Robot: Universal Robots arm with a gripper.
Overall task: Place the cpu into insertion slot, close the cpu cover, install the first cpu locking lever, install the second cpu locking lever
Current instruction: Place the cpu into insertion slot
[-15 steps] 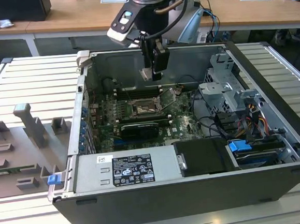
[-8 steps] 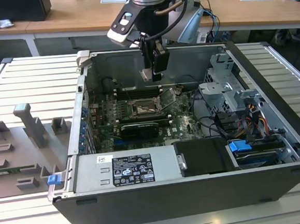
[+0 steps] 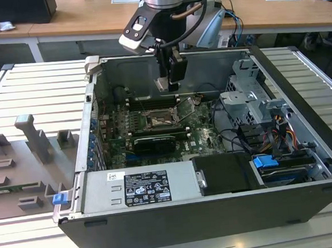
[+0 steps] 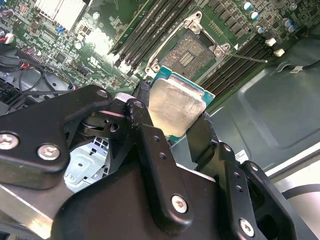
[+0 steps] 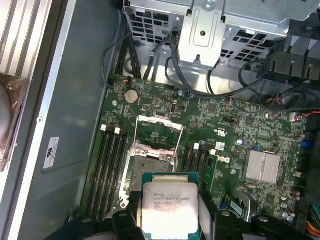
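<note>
Cpu (image 5: 170, 207) gripped at edges by tool (image 3: 172, 83), closed on it, hanging inside open computer case (image 3: 191, 230) above insertion slot (image 5: 150, 167); slot centre exposed, cpu cover (image 5: 160, 120) flipped open. Case on table (image 3: 31, 94).

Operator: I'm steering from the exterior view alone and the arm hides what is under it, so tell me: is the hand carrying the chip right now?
Observer: Yes. In both wrist views the hand is shut on the chip, gripping it by two opposite edges with its pale face showing.
Operator: Good. Is the socket ready to take it?
Observer: In the first wrist view the socket sits empty, and its cover is swung open off it. The chip hangs apart from the socket, not yet seated.
</note>
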